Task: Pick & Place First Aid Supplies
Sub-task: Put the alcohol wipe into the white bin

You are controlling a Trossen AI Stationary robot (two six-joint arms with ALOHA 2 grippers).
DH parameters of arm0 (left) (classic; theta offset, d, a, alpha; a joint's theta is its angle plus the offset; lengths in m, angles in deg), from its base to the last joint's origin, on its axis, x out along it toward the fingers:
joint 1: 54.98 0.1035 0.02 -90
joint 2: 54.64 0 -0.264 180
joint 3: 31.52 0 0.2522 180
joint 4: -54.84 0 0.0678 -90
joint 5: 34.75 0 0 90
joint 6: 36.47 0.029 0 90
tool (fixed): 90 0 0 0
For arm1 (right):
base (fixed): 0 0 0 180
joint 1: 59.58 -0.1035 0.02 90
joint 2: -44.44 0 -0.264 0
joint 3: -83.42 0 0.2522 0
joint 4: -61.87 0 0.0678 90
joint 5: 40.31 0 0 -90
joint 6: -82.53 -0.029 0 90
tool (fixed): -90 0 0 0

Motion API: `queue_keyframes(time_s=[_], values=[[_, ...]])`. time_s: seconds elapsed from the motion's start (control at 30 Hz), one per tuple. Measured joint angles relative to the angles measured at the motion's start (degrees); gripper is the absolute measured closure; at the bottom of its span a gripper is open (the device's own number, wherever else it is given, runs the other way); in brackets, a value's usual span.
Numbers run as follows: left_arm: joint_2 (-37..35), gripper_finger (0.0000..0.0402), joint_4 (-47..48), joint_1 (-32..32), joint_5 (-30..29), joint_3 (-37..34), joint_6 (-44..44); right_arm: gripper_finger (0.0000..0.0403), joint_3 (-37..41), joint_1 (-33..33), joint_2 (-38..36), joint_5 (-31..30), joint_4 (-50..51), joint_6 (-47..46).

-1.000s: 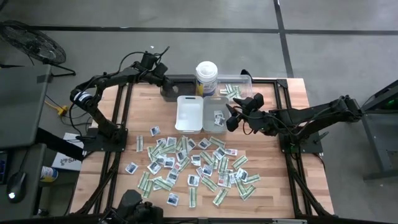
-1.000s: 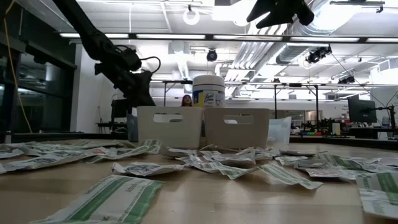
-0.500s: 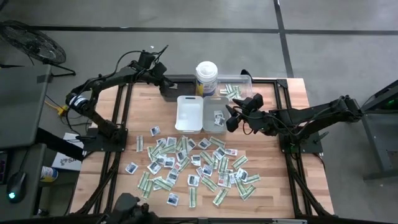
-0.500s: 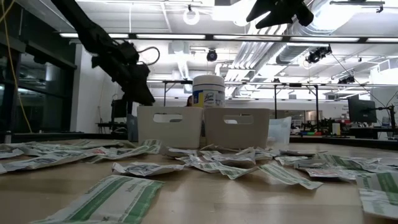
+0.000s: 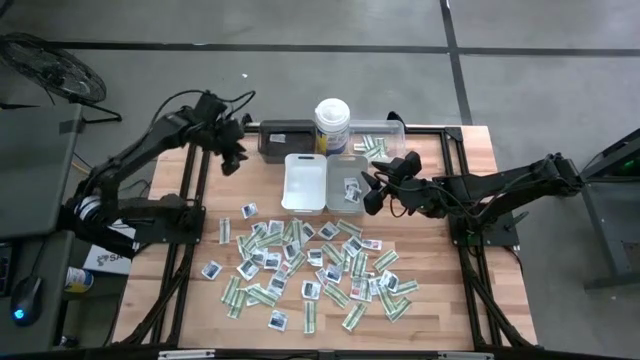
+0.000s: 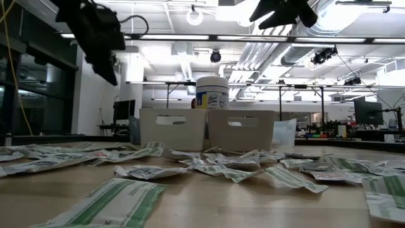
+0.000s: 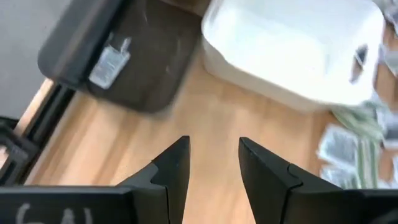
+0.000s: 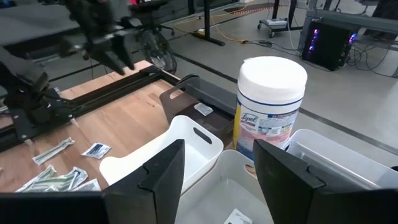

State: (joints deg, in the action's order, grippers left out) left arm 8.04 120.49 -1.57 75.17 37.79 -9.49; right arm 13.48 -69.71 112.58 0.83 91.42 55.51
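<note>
The first aid supplies point(image 5: 310, 265), white sachets and green-and-white strips, lie scattered flat across the middle and near part of the wooden table. One white sachet point(image 7: 109, 62) lies in the dark tray point(image 5: 285, 138) at the back. My left gripper point(image 5: 230, 158) hangs open and empty above bare wood, left of the dark tray and the white tray point(image 5: 304, 182); its fingers show in the wrist view point(image 7: 211, 146). My right gripper point(image 5: 368, 193) hovers open and empty by the right edge of the grey tray point(image 5: 347, 185), which holds a few sachets.
A tall white canister point(image 5: 331, 125) stands behind the two trays. A clear tray point(image 5: 380, 145) with several strips sits at the back right. Bare wood point(image 5: 230, 190) lies at the left, between the trays and the scattered packets.
My left gripper has drawn away from the dark tray, rising and going toward the table's left edge, and has rolled about its own line. The sachet stays in the dark tray.
</note>
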Motion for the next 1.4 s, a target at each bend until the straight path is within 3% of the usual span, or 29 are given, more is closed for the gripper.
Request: queue_keyframes(time_s=[0.33, 0.7, 1.1, 1.4], values=[[-4.8, 0.0269, 6.5, -12.5, -6.3, 0.0, -4.7, 0.0219, 0.0, 0.0, 0.0, 2.6, 1.0, 0.4], [-3.7, 0.0269, 5.1, -28.7, -20.4, -3.6, -16.9, 0.0219, 0.0, 0.0, 0.0, 4.0, 1.2, 0.3], [-3.5, 0.0269, -4.7, -36.6, -23.3, -15.6, -26.1, 0.0219, 0.0, 0.0, 0.0, 5.2, 2.1, 0.5], [2.2, 0.0269, -7.2, -43.0, -29.6, -17.5, -29.0, 0.0219, 0.0, 0.0, 0.0, 5.2, 2.3, 0.5]])
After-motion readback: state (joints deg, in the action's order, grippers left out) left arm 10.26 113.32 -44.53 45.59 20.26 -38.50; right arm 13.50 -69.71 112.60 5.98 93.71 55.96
